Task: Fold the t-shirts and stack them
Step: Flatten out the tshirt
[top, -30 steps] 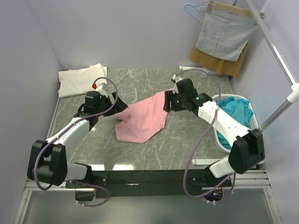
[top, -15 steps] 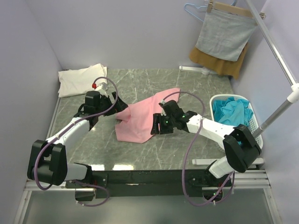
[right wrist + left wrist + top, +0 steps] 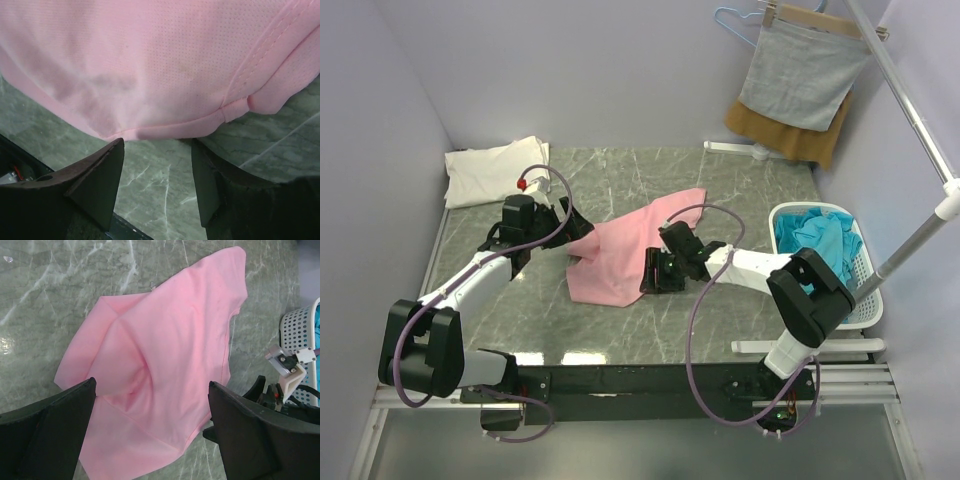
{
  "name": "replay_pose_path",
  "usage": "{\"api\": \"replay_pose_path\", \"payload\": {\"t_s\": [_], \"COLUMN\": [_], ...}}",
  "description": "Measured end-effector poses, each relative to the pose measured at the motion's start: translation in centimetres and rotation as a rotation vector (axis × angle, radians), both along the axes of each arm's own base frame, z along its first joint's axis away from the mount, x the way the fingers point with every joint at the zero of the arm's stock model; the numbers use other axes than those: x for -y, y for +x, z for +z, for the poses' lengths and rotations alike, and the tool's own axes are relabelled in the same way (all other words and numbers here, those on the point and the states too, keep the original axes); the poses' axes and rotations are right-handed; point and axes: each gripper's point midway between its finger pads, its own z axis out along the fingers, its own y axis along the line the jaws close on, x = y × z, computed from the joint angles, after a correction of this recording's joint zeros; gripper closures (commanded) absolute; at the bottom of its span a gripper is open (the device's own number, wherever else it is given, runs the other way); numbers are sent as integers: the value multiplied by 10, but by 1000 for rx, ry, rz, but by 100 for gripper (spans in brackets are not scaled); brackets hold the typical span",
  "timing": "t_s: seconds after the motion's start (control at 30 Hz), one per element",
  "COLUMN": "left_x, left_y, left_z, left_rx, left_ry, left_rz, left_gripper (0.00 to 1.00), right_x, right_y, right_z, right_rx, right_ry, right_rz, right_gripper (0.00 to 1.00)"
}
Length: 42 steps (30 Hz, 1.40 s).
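Swung inward, the empty, open right gripper (image 3: 156, 150) is being aligned on the near hem of the crumpled pale pink cotton t-shirt (image 3: 615, 260), left of the white perforated plastic basket (image 3: 867, 303). The hem is best pinched squarely. The left gripper (image 3: 152, 385), also open, is being held above the shirt.

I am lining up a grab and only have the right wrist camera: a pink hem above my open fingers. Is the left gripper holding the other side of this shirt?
Observer: No. The left gripper is open, jaws wide apart with nothing pinched, at the left side of the pink shirt.
Operator: Where on the shirt am I?
Observer: The right gripper is at the shirt's near right edge, around the middle of the table.
Operator: Any stack to aim for?
Observer: One cream shirt lies roughly folded in the table's far left corner.
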Motion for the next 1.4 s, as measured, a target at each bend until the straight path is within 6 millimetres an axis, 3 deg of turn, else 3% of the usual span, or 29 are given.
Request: {"api": "replay_pose_path", "payload": {"t_s": [0.1,0.13,0.27,0.47,0.6,0.73,0.83,0.97,1.03,1.13,1.27,1.4], "left_x": [0,0,0,-3,-8,-14,-16,-15,-14,-9,0,12], "left_y": [-1,-1,-1,0,1,2,2,2,2,3,9,11], "left_z": [-1,-1,-2,-3,0,15,25,29,31,34,26,-10], "left_rx": [-4,-4,-10,-10,1,47,74,85,89,103,97,12], "left_ry": [1,1,3,11,26,31,27,18,13,-5,-20,4], "left_rz": [0,0,1,14,44,75,88,90,85,60,28,1], "left_gripper": [1,1,1,1,1,0,0,0,1,1,1,1], "right_x": [1,1,-2,-16,-33,-49,-56,-53,-49,-32,9,47], "right_y": [1,2,7,30,62,115,177,263,308,355,372,377], "right_z": [-5,-5,-3,23,69,147,209,246,247,223,161,123], "right_rx": [-6,-2,21,118,251,429,589,712,756,765,662,600], "right_ry": [-10,-12,-10,15,50,107,141,125,107,61,-36,-109], "right_rz": [-3,-5,2,45,70,55,0,-81,-120,-181,-241,-298], "right_gripper": [47,68,100,100,100,100,100,100,100,100,100,100]}}
